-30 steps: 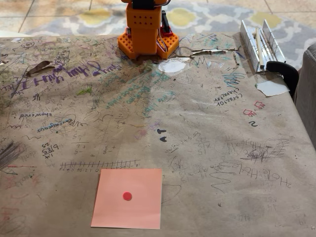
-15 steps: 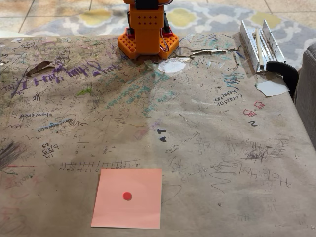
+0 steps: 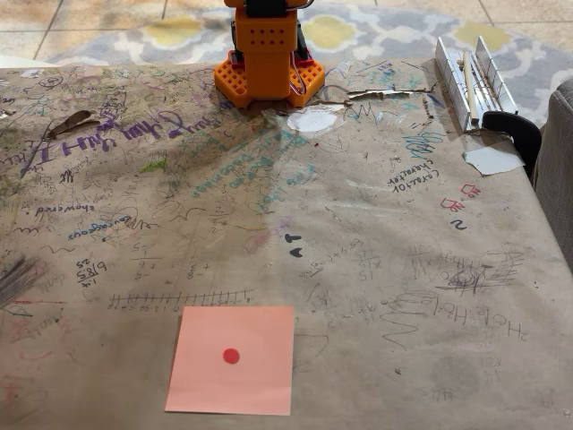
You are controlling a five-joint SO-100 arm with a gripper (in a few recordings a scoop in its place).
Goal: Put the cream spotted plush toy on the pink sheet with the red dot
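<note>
The pink sheet (image 3: 260, 381) lies flat near the front edge of the scribbled brown table, left of centre, with the red dot (image 3: 231, 356) at its middle and nothing on it. The cream spotted plush toy is out of view. The arm's orange base (image 3: 266, 63) stands at the table's far edge, and the picture's top edge cuts off everything above it.
Metal rails (image 3: 470, 76) and a black clamp (image 3: 521, 133) sit at the far right, with a white paper scrap (image 3: 492, 159) beside them. A white patch (image 3: 313, 121) lies just in front of the base. Grey furniture (image 3: 560, 179) borders the right edge.
The orange column on the base has turned slightly and now faces squarely forward. The pink sheet has not moved.
</note>
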